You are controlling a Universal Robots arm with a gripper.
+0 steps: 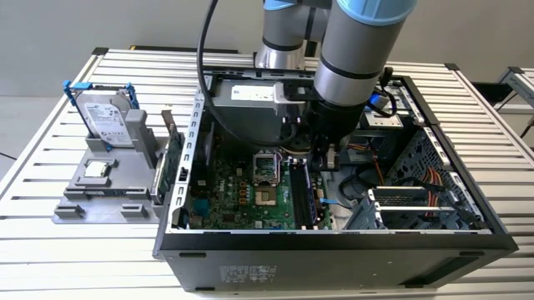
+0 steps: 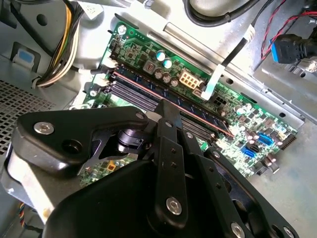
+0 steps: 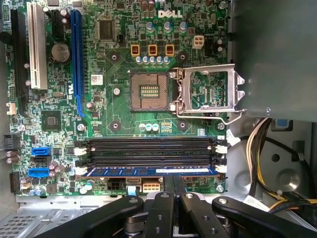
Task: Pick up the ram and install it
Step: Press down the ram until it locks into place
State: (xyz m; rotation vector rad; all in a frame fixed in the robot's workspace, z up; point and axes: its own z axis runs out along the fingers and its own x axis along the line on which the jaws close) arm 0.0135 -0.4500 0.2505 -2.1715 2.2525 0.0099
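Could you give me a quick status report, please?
Gripper shut on ram. Ram sits in a motherboard memory slot. Nothing obstructing.

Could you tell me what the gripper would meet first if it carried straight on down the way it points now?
Most likely the ram in the slot right under the gripper, on the motherboard; they may already be touching, since depth is unclear.

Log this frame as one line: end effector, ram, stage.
end effector: shut on ram | ram: lying along the memory slot nearest it on the motherboard | stage: at slot, seating cannot be told
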